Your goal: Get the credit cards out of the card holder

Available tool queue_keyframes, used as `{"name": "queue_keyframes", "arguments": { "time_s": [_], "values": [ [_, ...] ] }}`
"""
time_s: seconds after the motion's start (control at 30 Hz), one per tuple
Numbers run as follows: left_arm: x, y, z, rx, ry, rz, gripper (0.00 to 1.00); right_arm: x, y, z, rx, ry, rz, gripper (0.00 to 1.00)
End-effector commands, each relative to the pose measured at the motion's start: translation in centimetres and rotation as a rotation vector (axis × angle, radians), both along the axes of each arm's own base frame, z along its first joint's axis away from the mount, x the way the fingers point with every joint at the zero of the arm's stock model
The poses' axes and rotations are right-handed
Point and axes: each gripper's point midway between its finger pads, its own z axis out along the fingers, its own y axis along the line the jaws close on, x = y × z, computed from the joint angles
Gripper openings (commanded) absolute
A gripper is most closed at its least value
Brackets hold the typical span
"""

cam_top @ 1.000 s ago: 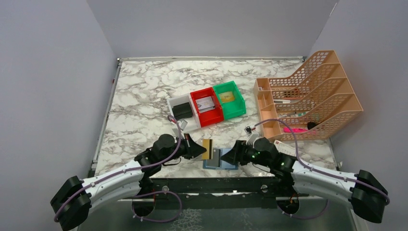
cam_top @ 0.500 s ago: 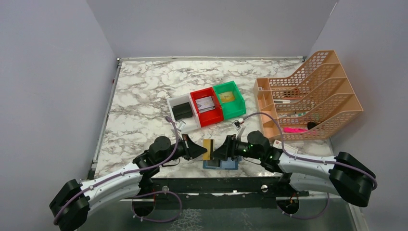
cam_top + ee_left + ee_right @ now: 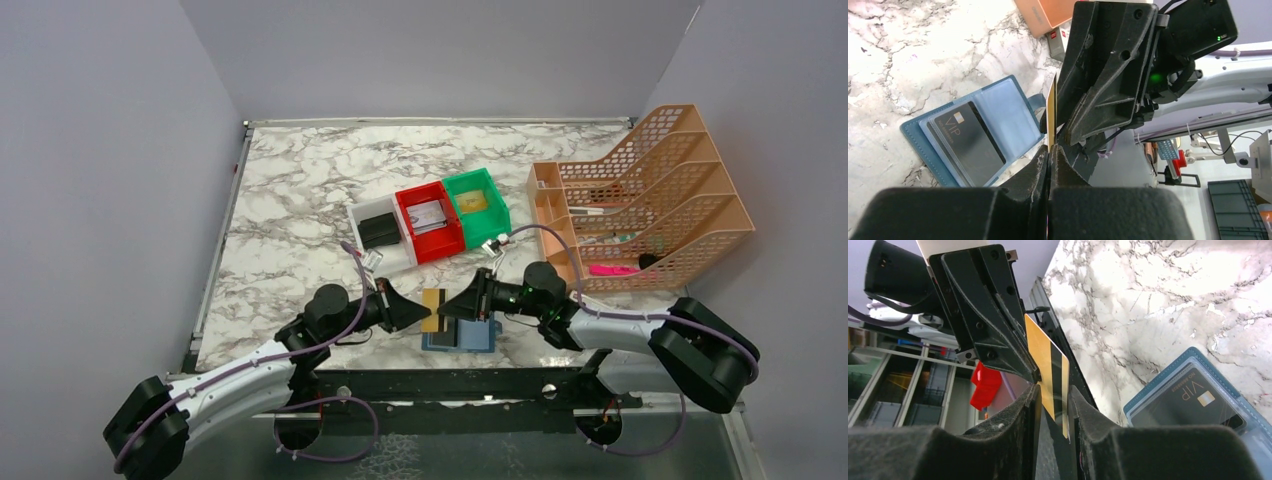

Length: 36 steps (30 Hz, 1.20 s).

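The teal-blue card holder (image 3: pixel 470 338) lies open on the marble near the front edge. It also shows in the left wrist view as the card holder (image 3: pixel 915 140) and in the right wrist view as the card holder (image 3: pixel 1153 385), with a black VIP card (image 3: pixel 968 145) in its clear pocket. My left gripper (image 3: pixel 420 312) is shut on a gold credit card (image 3: pixel 432 310) with a black stripe, held on edge above the holder. My right gripper (image 3: pixel 447 310) faces it, and the gold card (image 3: pixel 1048 365) stands between its fingers (image 3: pixel 1100 425) with a gap still showing.
White (image 3: pixel 378 232), red (image 3: pixel 430 222) and green (image 3: pixel 476 205) bins stand behind the grippers, the white one holding a black wallet. An orange file rack (image 3: pixel 640 200) fills the right side. A small white box with a red stripe (image 3: pixel 1057 40) lies near the rack.
My right gripper has moved left from over the holder up to the gold card, and its fingers have narrowed around it. The left gripper has kept hold of the card, almost still.
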Motion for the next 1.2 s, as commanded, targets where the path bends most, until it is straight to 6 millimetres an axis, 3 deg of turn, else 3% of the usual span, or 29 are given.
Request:
{"name": "queue_keyframes", "arguments": {
  "time_s": [0.0,0.27,0.4,0.57,0.7,0.83,1.03,1.17],
  "values": [
    [0.1,0.0,1.2,-0.045,-0.029,-0.015,0.0,-1.2,0.1,1.6,0.082,-0.038,0.081,0.29],
    [0.4,0.3,1.2,-0.05,-0.024,-0.008,0.0,-1.4,-0.2,1.4,0.105,-0.022,0.087,0.1],
    [0.9,0.7,1.2,-0.054,-0.027,0.015,0.2,-1.0,-0.3,1.5,0.1,-0.026,0.068,0.01],
    [1.7,1.2,0.8,-0.006,-0.017,0.05,0.53,0.7,-0.9,0.2,0.01,-0.022,-0.039,0.01],
    [3.2,2.3,0.5,0.148,-0.023,0.124,0.72,2.8,-2.4,-0.9,-0.112,-0.062,-0.179,0.01],
    [5.2,5.1,1.0,0.376,-0.03,0.252,0.8,5.4,-5.0,-0.3,-0.223,-0.168,-0.36,0.01],
    [7.1,10.0,2.8,0.638,-0.083,0.421,0.86,10.4,-9.9,3.0,-0.378,-0.397,-0.671,0.01],
    [7.6,12.1,3.4,0.713,-0.121,0.493,0.91,13.1,-11.4,4.8,-0.524,-0.572,-0.751,0.01]
  ]
}}
